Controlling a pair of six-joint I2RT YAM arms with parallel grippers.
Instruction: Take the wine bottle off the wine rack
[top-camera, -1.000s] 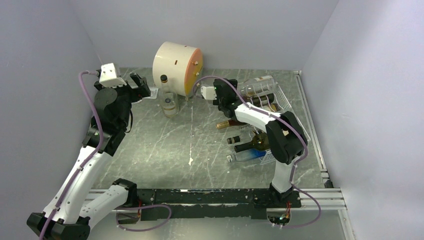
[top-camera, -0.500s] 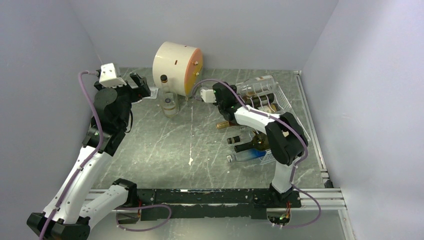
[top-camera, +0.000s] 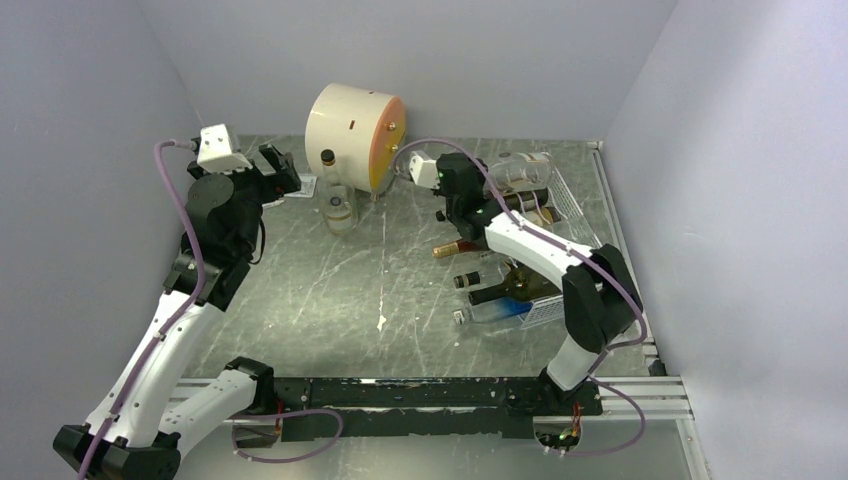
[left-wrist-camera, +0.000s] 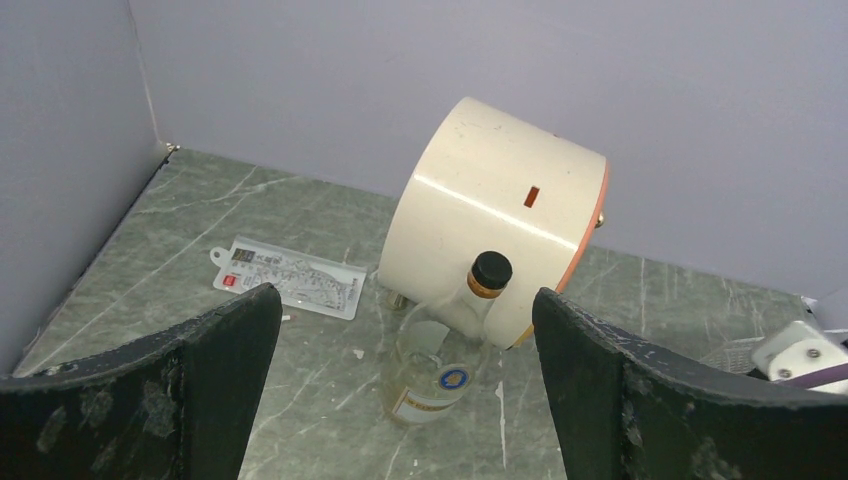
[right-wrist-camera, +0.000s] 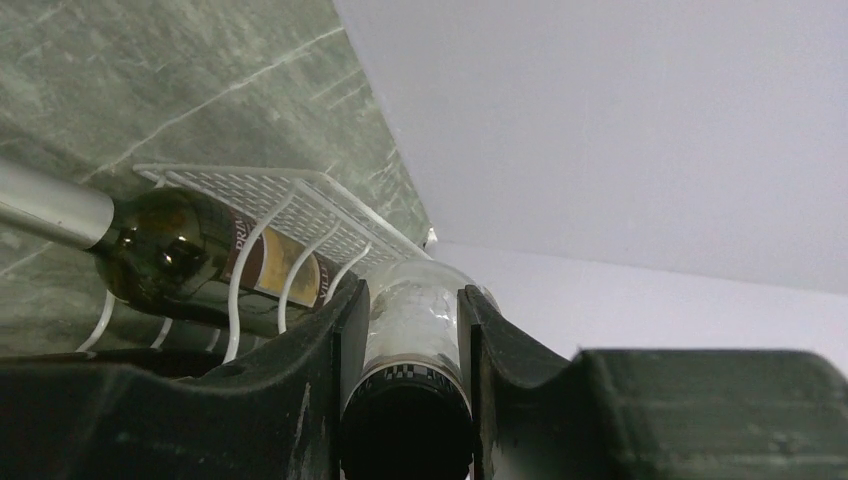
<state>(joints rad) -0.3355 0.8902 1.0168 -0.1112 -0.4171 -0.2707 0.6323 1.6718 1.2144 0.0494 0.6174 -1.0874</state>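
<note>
The white wire wine rack (top-camera: 572, 203) stands at the right of the table with several bottles lying in it. A clear wine bottle (top-camera: 522, 170) lies on its top row, neck toward the middle. My right gripper (top-camera: 478, 188) is shut on that neck. In the right wrist view both fingers press the clear neck (right-wrist-camera: 413, 310) just behind its dark cap, with rack wire (right-wrist-camera: 262, 243) and a dark bottle (right-wrist-camera: 175, 255) to the left. My left gripper (top-camera: 284, 170) hangs open at the back left, holding nothing.
A cream drum with an orange face (top-camera: 350, 122) sits at the back. In front of it stands a small clear bottle with a black cap (left-wrist-camera: 447, 352). A white card (left-wrist-camera: 288, 276) lies flat on the table. Dark bottles (top-camera: 503, 290) jut from the rack's lower rows.
My right gripper has closed onto the clear bottle's neck and shifted a little toward the back right; its elbow swung right. The left arm has stayed still.
</note>
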